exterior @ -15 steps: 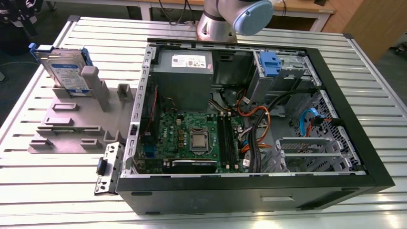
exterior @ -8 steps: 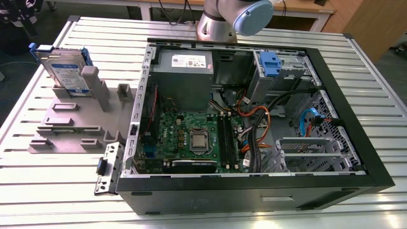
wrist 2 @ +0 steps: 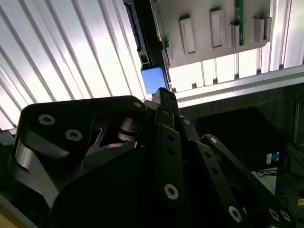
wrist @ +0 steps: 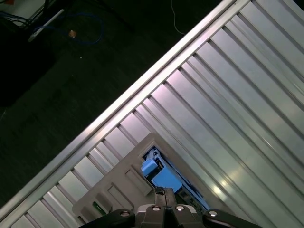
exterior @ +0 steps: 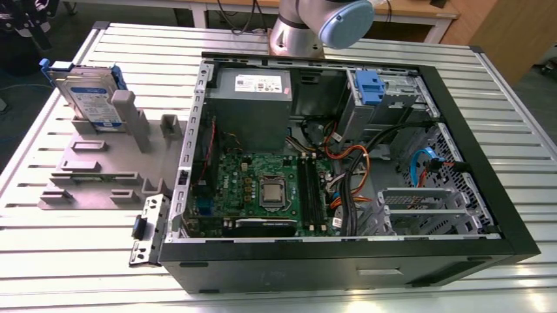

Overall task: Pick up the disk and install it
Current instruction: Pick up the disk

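The disk (exterior: 87, 94) stands upright on its edge in a grey holder (exterior: 96, 169) on the slatted table, at the exterior view's left, beside the open computer case (exterior: 348, 261). Its silver face carries a white-and-blue label and a blue carrier frames it. Both wrist views look down on it from well above. In the first wrist view my gripper (wrist: 164, 191) has its fingertips together just over the blue carrier end of the disk (wrist: 161, 176), apart from it. In the second wrist view the gripper (wrist 2: 164, 93) points at the blue end of the disk (wrist 2: 153, 80). Nothing is held.
The case lies open with a motherboard (exterior: 261, 189), a grey power-supply box (exterior: 252, 88), loose cables (exterior: 348, 156) and a lone blue bracket (exterior: 369, 88) in the bay at the back. The arm's base (exterior: 317, 23) rises behind the case. The table's edge (wrist: 118, 109) and dark floor lie beyond the holder.
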`<control>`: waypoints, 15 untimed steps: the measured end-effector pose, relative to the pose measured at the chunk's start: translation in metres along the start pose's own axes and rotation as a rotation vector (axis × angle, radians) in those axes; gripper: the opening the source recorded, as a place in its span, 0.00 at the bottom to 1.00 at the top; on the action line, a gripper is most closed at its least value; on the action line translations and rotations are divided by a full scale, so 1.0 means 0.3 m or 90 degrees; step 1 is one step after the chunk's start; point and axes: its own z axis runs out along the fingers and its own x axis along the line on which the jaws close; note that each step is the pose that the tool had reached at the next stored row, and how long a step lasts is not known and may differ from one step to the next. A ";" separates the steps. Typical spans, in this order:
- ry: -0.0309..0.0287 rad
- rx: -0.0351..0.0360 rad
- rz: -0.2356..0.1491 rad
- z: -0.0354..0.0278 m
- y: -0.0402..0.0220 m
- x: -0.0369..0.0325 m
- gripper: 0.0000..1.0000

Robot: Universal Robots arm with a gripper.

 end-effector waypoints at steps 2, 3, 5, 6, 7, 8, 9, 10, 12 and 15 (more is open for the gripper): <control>0.0006 -0.0001 -0.017 0.000 0.000 0.000 0.11; 0.0010 -0.0002 -0.026 0.000 0.000 0.000 0.11; 0.0017 -0.0002 -0.047 0.001 0.000 0.000 0.11; 0.0019 -0.0002 -0.057 0.001 0.000 0.000 0.11; 0.0021 0.0000 -0.067 0.002 0.000 0.000 0.11; 0.0023 0.0002 -0.077 0.002 0.000 0.000 0.11; 0.0023 0.0005 -0.086 0.002 0.000 0.000 0.11; 0.0024 0.0006 -0.095 0.003 0.000 0.000 0.11; 0.0029 0.0008 -0.116 0.004 0.000 0.000 0.11; 0.0041 0.0006 -0.151 0.005 0.000 0.000 0.11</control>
